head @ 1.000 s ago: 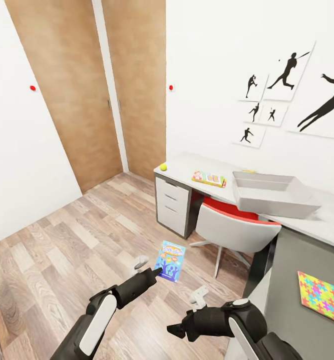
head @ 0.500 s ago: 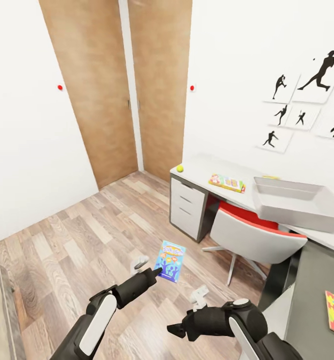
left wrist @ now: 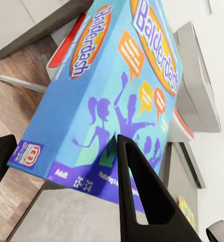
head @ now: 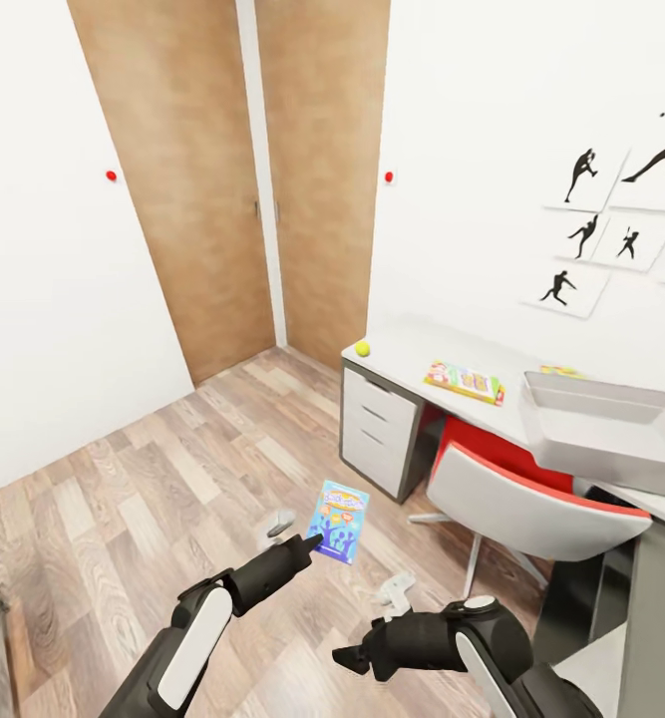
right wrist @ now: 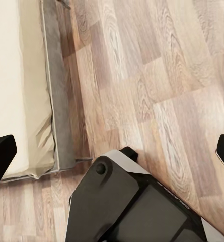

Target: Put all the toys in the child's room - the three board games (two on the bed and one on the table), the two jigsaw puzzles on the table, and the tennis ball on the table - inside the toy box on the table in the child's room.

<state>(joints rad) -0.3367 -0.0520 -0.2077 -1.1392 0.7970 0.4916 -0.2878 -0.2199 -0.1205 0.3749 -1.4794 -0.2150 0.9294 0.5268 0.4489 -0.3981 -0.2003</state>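
Observation:
My left gripper [head: 317,539] is shut on a small blue board game [head: 339,518], held over the wood floor; in the left wrist view the box [left wrist: 106,91] reads "Balderdash", with one finger [left wrist: 142,196] across its face. My right gripper [head: 348,658] hangs open and empty low in front of me, and its wrist view looks down at the floor and the bed [right wrist: 13,91]. On the table [head: 412,344] lie the tennis ball [head: 362,348] at the near corner, a colourful flat board game [head: 464,380], and the pale grey toy box [head: 601,424] farther right.
A chair [head: 531,499] with a red seat and grey back is tucked under the table beside white drawers [head: 377,429]. The dark grey cabinet section [head: 661,598] is at the right edge. Wooden closet doors [head: 232,179] stand ahead. Open wood floor lies to the left.
The whole view has swung left, so the table, toy box and pictures sit further right in frame and the jigsaw on the cabinet has left it. Both arms keep their pose.

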